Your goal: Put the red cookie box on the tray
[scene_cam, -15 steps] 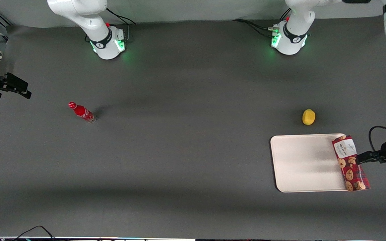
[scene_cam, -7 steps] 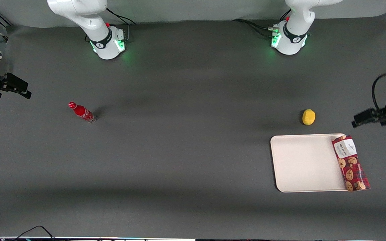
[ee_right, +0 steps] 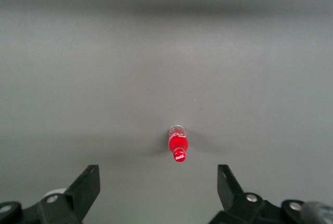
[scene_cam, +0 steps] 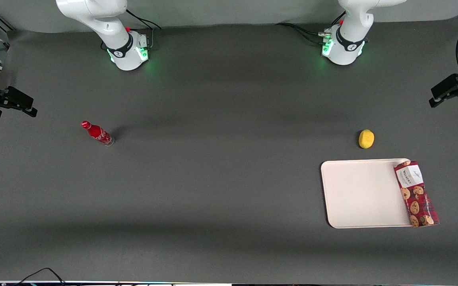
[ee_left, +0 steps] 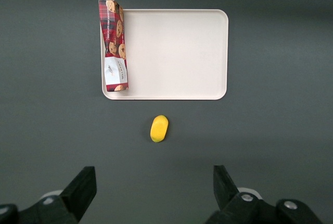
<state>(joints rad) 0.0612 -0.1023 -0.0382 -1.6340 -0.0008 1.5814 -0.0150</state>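
While nothing is held, layout reads as follows:
desk: dark grey matte desk (scene_cam: 221, 178) carries everything.
tray: large flat cream-beige rectangular tray (scene_cam: 362, 194) (ee_left: 177, 52) with rounded corners and low rim, lying flat toward the working arm's end of the desk.
box: long narrow dark red cookie box (scene_cam: 416, 193) (ee_left: 114, 44) printed with chocolate-chip cookies, white label at the end farther from the front camera. Lies along the tray's short edge at the working arm's end, partly over the rim, slightly skewed to that edge. Cannot tell how much of it rests inside the tray.
gripper: black two-finger gripper (scene_cam: 449, 92) (ee_left: 154, 190) of the left arm, up at the working arm's end of the desk, well apart from box and tray. Fingers (ee_left: 83, 188) spread wide, nothing between them.
bottle: small red bottle (scene_cam: 97, 133) (ee_right: 178, 145), upright, toward the parked arm's end.
lemon: small yellow oval lemon-like thing (scene_cam: 366, 139) (ee_left: 159, 128), near the tray's long edge, farther from the front camera than the tray, not touching it.
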